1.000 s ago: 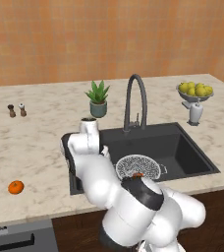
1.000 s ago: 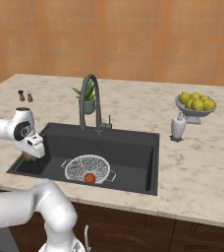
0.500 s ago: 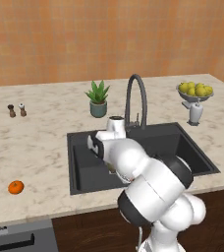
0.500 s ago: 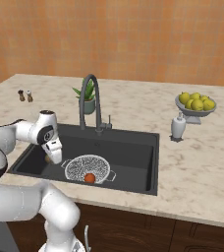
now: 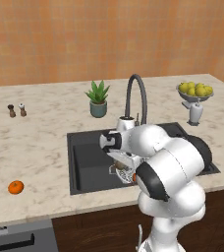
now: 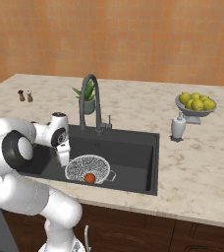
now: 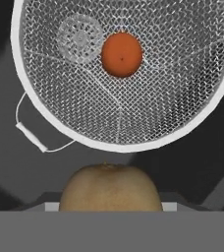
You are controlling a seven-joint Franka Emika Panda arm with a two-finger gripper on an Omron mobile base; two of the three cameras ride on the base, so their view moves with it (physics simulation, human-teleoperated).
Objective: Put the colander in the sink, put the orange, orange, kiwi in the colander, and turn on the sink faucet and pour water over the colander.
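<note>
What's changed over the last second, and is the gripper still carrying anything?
The arm swung from the left counter side across over the sink, bringing the gripper to the colander's left rim. It still holds the kiwi, not yet dropped. Unchanged: one orange in the colander, the other orange on the counter, the faucet dry.

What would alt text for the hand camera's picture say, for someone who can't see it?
A brown kiwi held in the gripper hangs just outside the rim of a round mesh colander in a dark sink. One orange already lies inside the colander.
</note>
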